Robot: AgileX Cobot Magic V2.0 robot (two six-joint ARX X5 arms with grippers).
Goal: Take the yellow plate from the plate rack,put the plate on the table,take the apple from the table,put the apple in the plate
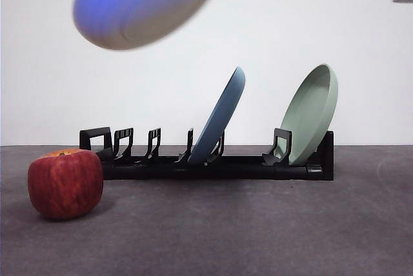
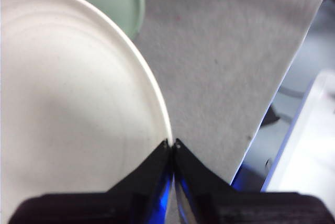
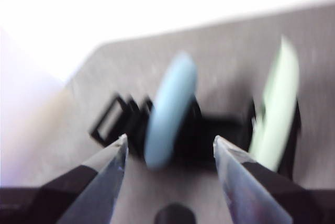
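A light blue plate (image 1: 221,116) and a sage green plate (image 1: 311,113) lean upright, well apart, both far from any fingers.

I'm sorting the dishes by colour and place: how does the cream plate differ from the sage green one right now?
The yellow plate is cream and held in the air by the left gripper, shut on its rim; the sage green plate stands slotted in the plate rack, leaning, with no gripper on it. Both are round, shallow and rimmed.
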